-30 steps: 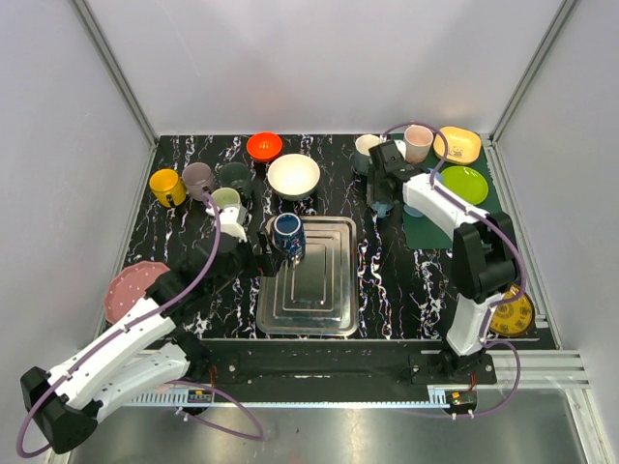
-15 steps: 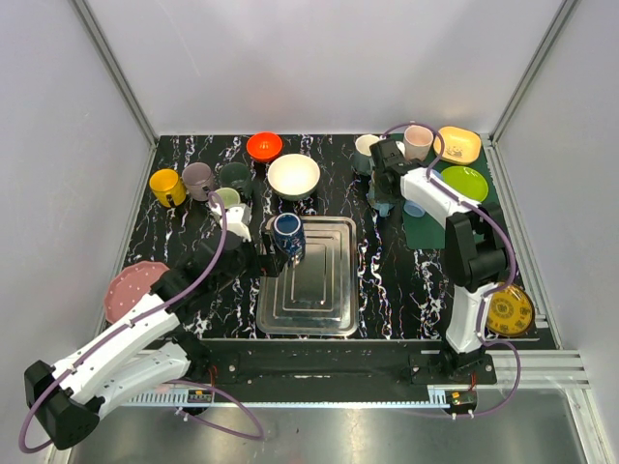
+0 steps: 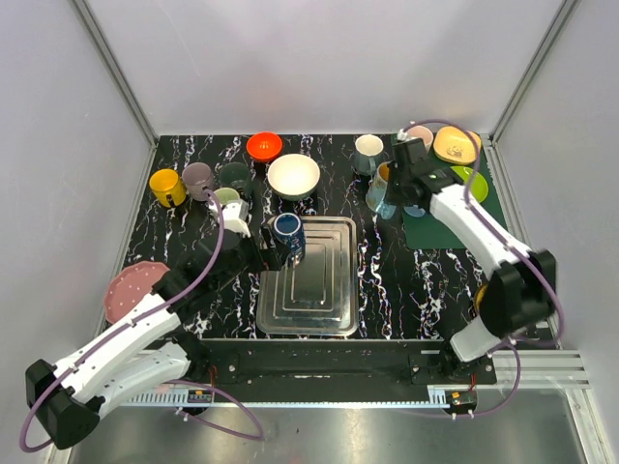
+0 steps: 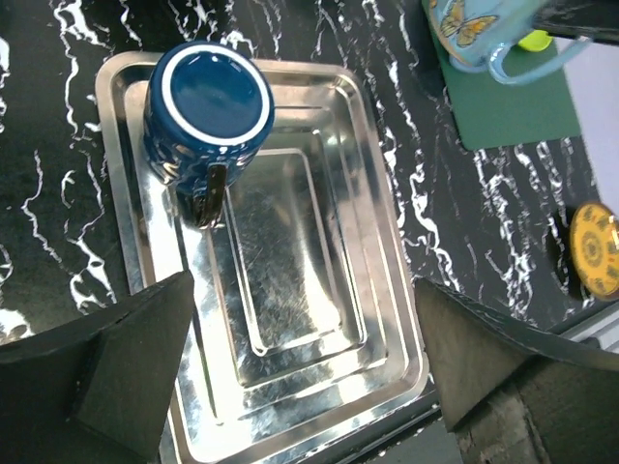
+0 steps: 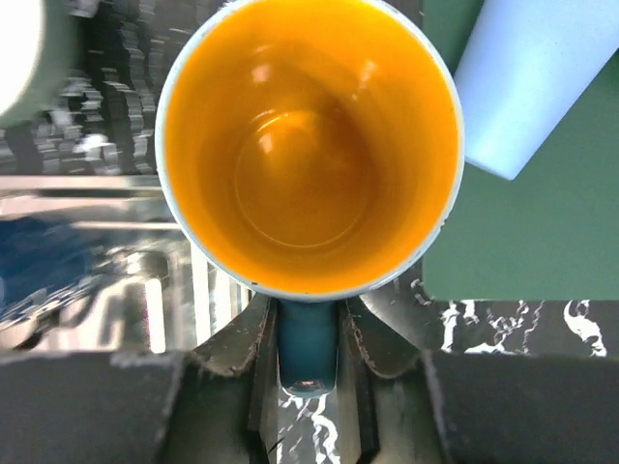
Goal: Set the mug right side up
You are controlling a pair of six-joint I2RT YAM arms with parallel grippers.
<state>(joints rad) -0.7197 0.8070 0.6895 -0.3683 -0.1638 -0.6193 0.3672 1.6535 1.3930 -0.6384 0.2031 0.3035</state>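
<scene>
One mug (image 5: 309, 145), pale blue outside and orange inside, is the thing to watch. It hangs tilted just right of centre in the overhead view, between the upper right corner of the tray (image 3: 314, 295) and the green mat (image 3: 418, 235). Its mouth faces the right wrist camera squarely and shows partly from above. I judge the turn well along, with the mug not yet set down upright.

The right gripper (image 5: 309, 333) has it by the handle (image 5: 309, 353) alone. Its two fingers (image 5: 237, 353) are nearly closed, one pressed on each side of the handle at the bottom centre of that frame, and the mug's body lies beyond their tips.

That hold is the weak spot. With all the weight out past the pinch, the mug could swivel on its handle and sag as it is levelled. A pale blue cup (image 5: 527, 77) stands on the mat just beside the rim, upper right in the wrist view, and a careless lowering could knock it. Landing half on the mat's edge could leave the mug rocking.

The left gripper (image 4: 305, 290) hovers wide open over the tray, holding nothing. A dark blue mug (image 4: 208, 97) sits bottom up at the upper left of its view.
</scene>
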